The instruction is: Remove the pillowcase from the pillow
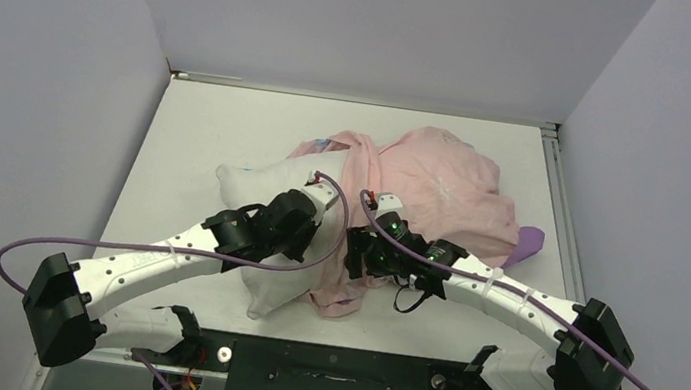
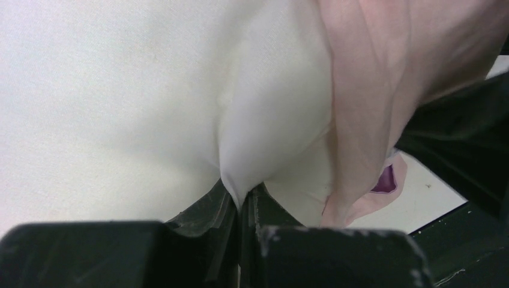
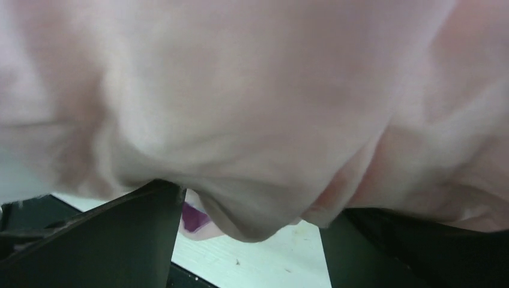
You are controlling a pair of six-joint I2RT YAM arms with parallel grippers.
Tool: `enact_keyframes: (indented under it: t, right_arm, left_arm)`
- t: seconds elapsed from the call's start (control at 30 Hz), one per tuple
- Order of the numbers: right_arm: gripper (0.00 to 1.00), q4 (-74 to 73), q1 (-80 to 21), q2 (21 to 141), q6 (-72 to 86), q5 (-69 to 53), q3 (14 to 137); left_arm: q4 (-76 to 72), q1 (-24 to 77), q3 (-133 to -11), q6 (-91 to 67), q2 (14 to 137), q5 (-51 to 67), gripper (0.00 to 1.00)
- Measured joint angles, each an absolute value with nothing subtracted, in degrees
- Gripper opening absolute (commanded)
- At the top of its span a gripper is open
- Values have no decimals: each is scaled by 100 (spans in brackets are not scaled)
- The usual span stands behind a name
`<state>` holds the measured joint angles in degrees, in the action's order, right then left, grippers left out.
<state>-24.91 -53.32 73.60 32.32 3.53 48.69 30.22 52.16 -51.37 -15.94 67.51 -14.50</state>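
Stripping nearly done: the cover is mostly off and one edge is not yet clear.

On the table (image 1: 199,125), you have the pillowcase (image 1: 439,182) turned pale pink side out and heaped right of centre. One strip of it runs toward the near edge, touching the pillow's right side. The pillow (image 1: 247,184) lies left of centre with its left side and two corners bare. The arms hide its right side, so you cannot confirm it is fully out of the cloth. Your left gripper (image 2: 243,201) is closed tight on a pinched fold of the white pillow skin. Your right gripper (image 3: 255,210) has its fingers spread apart, with pink cloth sagging between them and nothing clamped. A small purple corner (image 1: 529,241) shows at the heap's right edge. Judged remaining: draw the strip clear and separate the two.
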Motion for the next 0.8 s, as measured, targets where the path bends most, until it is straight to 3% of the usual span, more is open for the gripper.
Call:
enact_keyframes:
  t: [0.1,0.2,0.5,0.8]
  right_arm:
    - [29,-2414,-5330,7518,3238,545,4871]
    - [7,-2416,-5332,7583,3208,720,4875]
    - [5,-2456,-5212,7441,2945,1194,5389]
    - [5,-3096,-3450,7085,2445,1291,5953]
  left_arm:
    - [3103,5168,-5216,-1592,6700,-1481,0]
    - [3227,4980,-5365,-1588,6654,-1479,0]
    - [3411,3922,-5867,-1472,6521,-1155,0]
    - [3859,3057,-6442,-1114,6302,-1066,0]
